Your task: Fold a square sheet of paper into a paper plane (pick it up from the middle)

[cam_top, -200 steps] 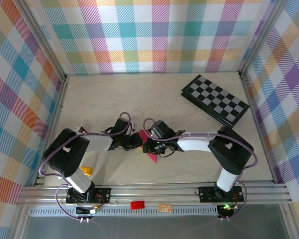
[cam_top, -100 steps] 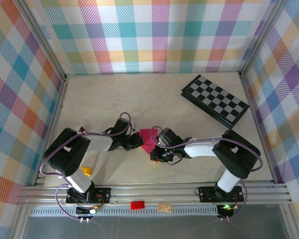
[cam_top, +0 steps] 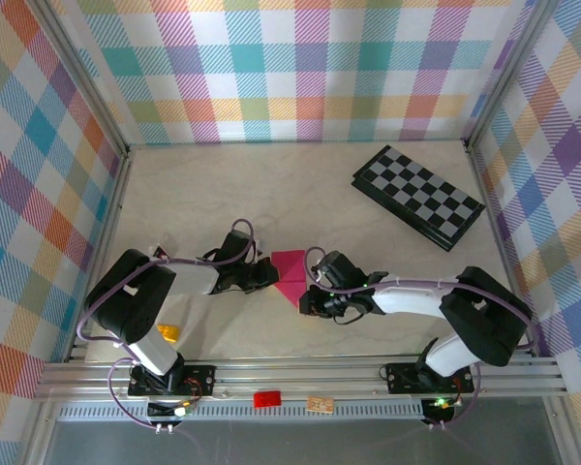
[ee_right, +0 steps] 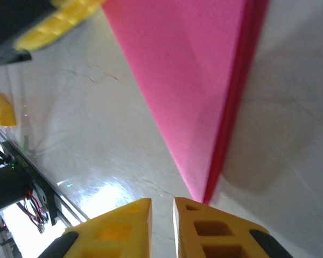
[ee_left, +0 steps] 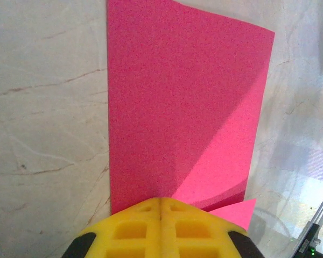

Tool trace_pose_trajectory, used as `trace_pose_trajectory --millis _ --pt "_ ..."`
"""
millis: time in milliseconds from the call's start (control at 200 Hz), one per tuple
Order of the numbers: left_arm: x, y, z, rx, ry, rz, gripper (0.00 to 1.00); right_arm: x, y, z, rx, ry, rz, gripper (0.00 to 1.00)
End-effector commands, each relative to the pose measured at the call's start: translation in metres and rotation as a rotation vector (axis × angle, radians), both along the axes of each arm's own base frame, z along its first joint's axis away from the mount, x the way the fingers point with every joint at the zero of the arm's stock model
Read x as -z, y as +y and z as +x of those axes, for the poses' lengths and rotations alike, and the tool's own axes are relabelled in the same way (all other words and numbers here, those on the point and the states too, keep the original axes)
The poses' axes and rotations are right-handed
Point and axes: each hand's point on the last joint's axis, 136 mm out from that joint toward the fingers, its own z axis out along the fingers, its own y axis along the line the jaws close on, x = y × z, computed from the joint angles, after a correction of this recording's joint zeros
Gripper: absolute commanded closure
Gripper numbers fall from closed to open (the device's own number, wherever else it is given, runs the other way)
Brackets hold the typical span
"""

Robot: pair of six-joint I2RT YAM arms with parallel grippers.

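My left gripper [ee_left: 160, 202] is closed tight, its yellow fingers [ee_left: 130, 230] meeting along one seam, tips set at the near edge of the pink sheet of paper [ee_left: 183, 107] — whether a sliver of that edge is nipped between them, I cannot tell. From there the sheet runs away flat across the pale marbled table [ee_left: 43, 107]. A diagonal fold shows as a lighter flap, and a small corner pokes out beside one finger.

My right gripper [ee_right: 162, 203] stands barely parted, a thin slit between its two yellow fingers and nothing in it. The sheet's pointed end, stacked in layers along one edge, stops just off one fingertip.

Seen from above, the two grippers face each other low over the table's near half. The left one is against the sheet's left edge and the right one at its lower point. The folded sheet lies between them — squared at the far end, tapering toward the arms' bases.

A small yellow piece [cam_top: 168, 332] sits by my left arm's base. A black-and-grey checkerboard [cam_top: 418, 194] lies well apart at the far right, and a red tag [cam_top: 266, 398] rests on the front rail [cam_top: 300, 380].
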Motion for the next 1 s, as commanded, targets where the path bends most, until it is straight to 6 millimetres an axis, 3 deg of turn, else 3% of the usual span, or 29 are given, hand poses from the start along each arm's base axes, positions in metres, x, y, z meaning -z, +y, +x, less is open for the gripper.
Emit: trace_pose_trajectory --millis 0,135,270,385,600,710,805,995 --pt "0.044 0.035 -0.033 -0.058 0.152 0.164 1.0 -0.003 0.011 0.014 -0.006 -0.036 -0.007 0.8" --pt "0.043 0.034 -0.032 -0.065 0.149 0.151 1.0 0.009 0.026 0.016 -0.036 0.003 0.006 0.8" --pt "0.043 0.033 -0.033 -0.068 0.152 0.144 1.0 0.032 0.006 0.008 -0.029 0.033 -0.095 0.81" --pt "0.041 0.033 -0.034 -0.077 0.153 0.135 1.0 0.038 -0.012 -0.003 -0.027 0.033 -0.13 0.82" --pt "0.02 0.028 -0.032 -0.141 0.121 0.04 1.0 0.008 -0.041 0.007 0.038 -0.134 -0.157 0.76" --pt "0.001 0.027 -0.027 -0.149 0.067 0.013 0.96 -0.01 -0.053 0.019 0.098 -0.237 -0.168 0.6" --pt "-0.021 0.027 -0.021 -0.126 0.001 0.015 0.87 -0.021 -0.056 0.026 0.124 -0.298 -0.154 0.49" --pt "-0.043 0.038 -0.014 -0.115 -0.069 0.074 0.6 -0.029 -0.046 0.036 0.113 -0.367 -0.11 0.44"
